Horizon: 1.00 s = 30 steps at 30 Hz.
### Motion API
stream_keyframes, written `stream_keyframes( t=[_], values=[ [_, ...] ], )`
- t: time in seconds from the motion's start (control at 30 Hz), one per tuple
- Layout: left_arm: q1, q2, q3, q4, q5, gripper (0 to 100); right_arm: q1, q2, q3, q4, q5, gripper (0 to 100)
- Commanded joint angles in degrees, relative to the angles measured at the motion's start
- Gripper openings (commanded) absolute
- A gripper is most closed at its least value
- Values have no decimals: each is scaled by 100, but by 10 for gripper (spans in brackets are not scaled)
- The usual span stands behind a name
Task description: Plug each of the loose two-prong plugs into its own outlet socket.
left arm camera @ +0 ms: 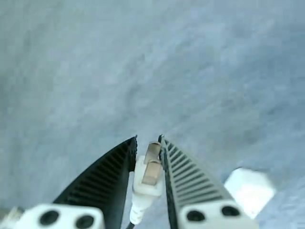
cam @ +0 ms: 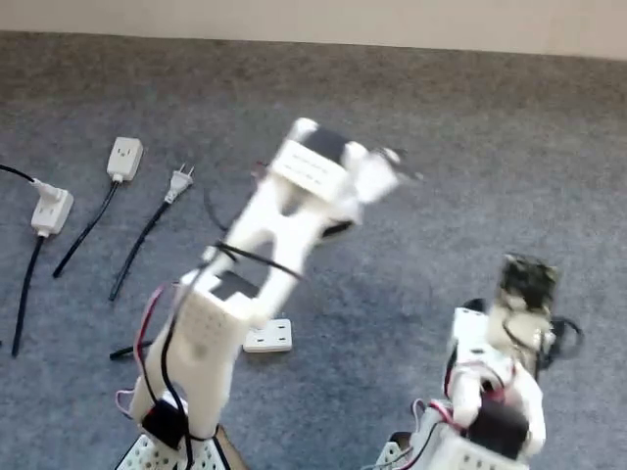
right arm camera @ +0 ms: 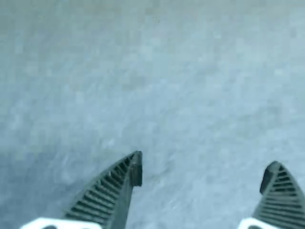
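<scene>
The left arm (cam: pixel 245 284) covers part of a white socket (cam: pixel 269 336) at lower centre; a black cord (cam: pixel 15 173) runs off the left edge

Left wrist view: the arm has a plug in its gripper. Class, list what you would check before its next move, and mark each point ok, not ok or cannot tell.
1. Plug clamped in the left gripper: ok.
2. Prongs clear of the fingers and pointing outward: ok.
3. Prongs lined up with a socket: not ok; grey surface lies ahead of them.
4. A free outlet socket with nothing plugged in: ok.
5. Right gripper open and empty, ready to help: ok.
</scene>
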Motion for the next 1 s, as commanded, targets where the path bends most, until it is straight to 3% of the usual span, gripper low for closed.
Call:
stream_keyframes(
  t=[0.0, 0.33, 0.4, 0.57, 0.87, 0.97],
  values=[
    [927, -444, -22, 53, 264, 4, 716, -382, -374, 207, 237, 375],
    [2229, -470, 347, 53, 404, 12, 716, -347, -321, 92, 185, 375],
    [2255, -479, 558, 53, 404, 64, 716, -347, -312, 92, 193, 375],
    [1798, -602, 699, 53, 431, 268, 708, -321, -312, 92, 202, 375],
    [884, -1745, 734, 53, 492, 252, 312, -295, -312, 48, 202, 375],
    [-22, -2167, 734, 53, 1363, 252, 4, -224, -338, 48, 422, 375]
  ],
)
